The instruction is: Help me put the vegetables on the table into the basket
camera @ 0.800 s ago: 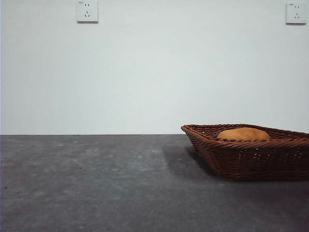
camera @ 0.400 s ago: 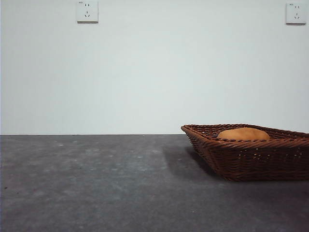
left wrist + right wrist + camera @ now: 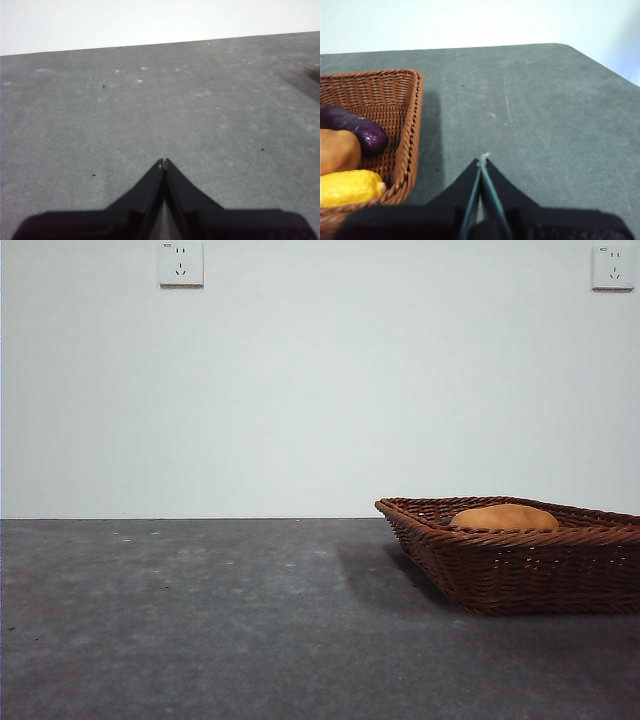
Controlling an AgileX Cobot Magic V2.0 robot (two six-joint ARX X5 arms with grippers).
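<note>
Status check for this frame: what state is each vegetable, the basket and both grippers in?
corn cob: lying in the basket
potato: in the basket, between corn and eggplant
eggplant: lying in the basket
basket: upright on the table
left gripper: shut, empty
right gripper: shut, empty, beside the basket

Your front camera sits low at worktop (image 3: 200, 620) height, looking level toward the white wall, with the basket (image 3: 520, 565) near at the right. Your left wrist camera looks down over bare worktop alone. Your right wrist camera looks from above beside the basket, sharing it with the front view.
</note>
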